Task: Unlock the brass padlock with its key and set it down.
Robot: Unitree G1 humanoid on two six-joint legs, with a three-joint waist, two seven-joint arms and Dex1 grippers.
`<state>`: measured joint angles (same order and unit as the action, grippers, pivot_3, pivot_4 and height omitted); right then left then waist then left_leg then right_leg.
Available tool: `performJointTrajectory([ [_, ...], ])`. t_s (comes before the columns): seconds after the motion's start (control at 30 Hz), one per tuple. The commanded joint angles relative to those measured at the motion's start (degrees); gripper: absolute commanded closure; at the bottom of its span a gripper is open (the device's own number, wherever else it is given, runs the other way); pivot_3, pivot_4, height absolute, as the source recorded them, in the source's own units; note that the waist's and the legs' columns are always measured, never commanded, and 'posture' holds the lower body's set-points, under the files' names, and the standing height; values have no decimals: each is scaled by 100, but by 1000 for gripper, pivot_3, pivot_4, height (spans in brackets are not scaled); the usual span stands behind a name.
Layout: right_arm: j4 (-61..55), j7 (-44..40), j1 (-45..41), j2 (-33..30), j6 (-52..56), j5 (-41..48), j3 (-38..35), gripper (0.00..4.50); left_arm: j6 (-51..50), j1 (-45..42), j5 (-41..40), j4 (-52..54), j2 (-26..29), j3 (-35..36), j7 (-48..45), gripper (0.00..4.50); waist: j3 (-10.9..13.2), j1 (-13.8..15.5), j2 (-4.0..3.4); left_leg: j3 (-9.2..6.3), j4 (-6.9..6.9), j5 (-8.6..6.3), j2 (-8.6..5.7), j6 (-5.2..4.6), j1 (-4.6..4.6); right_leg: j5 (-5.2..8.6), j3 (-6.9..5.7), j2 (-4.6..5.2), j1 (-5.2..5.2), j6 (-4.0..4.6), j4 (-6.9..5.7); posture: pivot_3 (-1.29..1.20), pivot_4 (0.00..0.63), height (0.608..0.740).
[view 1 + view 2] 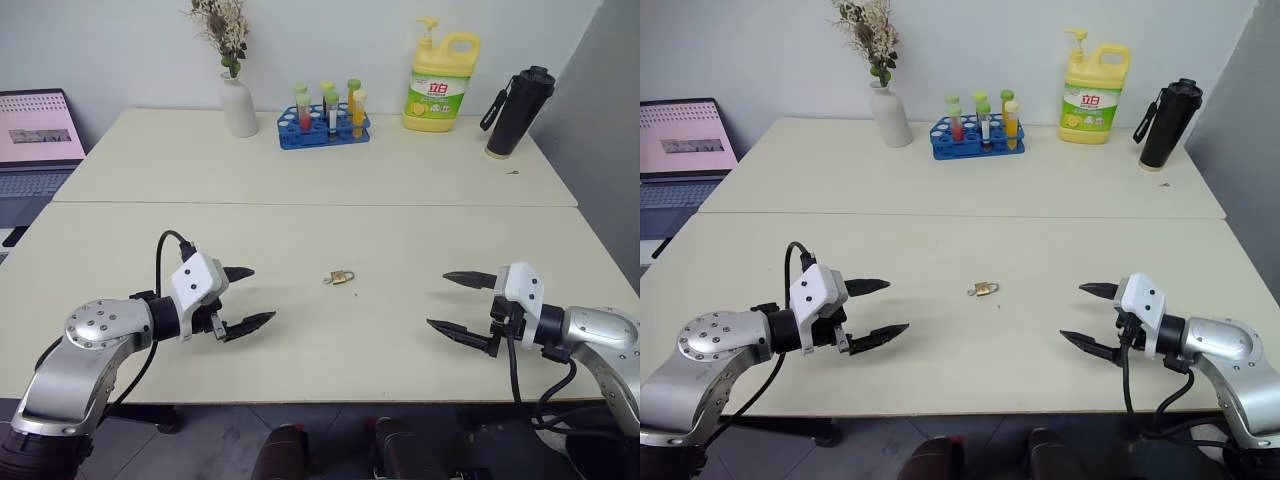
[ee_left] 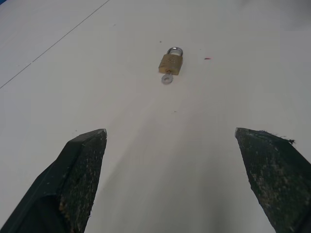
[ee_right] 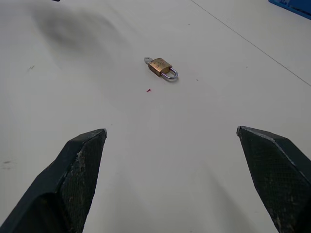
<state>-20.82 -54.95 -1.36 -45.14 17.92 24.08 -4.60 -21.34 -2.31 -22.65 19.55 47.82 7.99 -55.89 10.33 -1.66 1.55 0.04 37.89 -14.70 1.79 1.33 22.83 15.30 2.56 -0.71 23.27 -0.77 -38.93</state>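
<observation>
A: Classify the location.
B: Laboratory or office workroom. Two pale tables [image 1: 300,180] abut a white wall. On the back table: test-tube rack [image 1: 324,127], vase [image 1: 238,104], detergent jug [image 1: 441,82], black flask [image 1: 519,110]. Left of the tables: laptop [image 1: 35,140].

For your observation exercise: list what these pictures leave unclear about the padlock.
- Brass padlock, head views: too small to tell whether the shackle is locked.
- Key, left wrist view: bow visible; blade hidden in the lock body.
- Padlock's underside: hidden against the table.
</observation>
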Motion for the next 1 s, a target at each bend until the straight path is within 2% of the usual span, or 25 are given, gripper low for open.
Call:
performJointTrajectory([
  [0.03,-92,-51,-141,-39,-34,-10,-2,0,333,46,12,-22,83,201,-135,92,0,0,0,0,0,0,0,0,0,0,0,0,0,0,0,0,150,740],
  [0.2,-50,-164,-362,-175,268,27,145,0,442,131,83,-166,117,191,-193,92,0,0,0,0,0,0,0,0,-1,0,-1,0,0,0,0,0,150,740],
  [0.43,222,-225,-1154,-117,295,-133,397,0,555,99,68,-214,120,256,-262,92,0,-4,0,0,1,0,1,0,-1,0,-1,0,1,0,-2,0,150,740],
  [0.5,219,-377,-1446,-127,441,-173,680,0,422,117,-103,-151,89,321,-283,92,1,-3,-1,0,0,0,1,0,0,0,-1,-1,1,1,-1,0,150,740],
  [0.6,458,-527,-2215,207,557,-317,1300,0,574,248,34,-171,153,292,-337,92,2,-29,-4,5,0,0,2,0,-1,0,-1,-1,4,1,-2,0,150,740],
  [0.77,1986,-749,-3762,1165,536,-915,2255,0,660,192,157,-197,147,157,-344,92,4,-54,-4,4,1,0,10,0,-4,-1,-3,-11,7,3,-8,0,150,740],
  [1.0,3883,-1099,-4943,2004,221,-1530,2786,0,662,141,149,-45,23,133,-211,92,5,15,-5,5,0,0,-2,0,13,-17,-11,4,17,33,-5,0,150,740],
])
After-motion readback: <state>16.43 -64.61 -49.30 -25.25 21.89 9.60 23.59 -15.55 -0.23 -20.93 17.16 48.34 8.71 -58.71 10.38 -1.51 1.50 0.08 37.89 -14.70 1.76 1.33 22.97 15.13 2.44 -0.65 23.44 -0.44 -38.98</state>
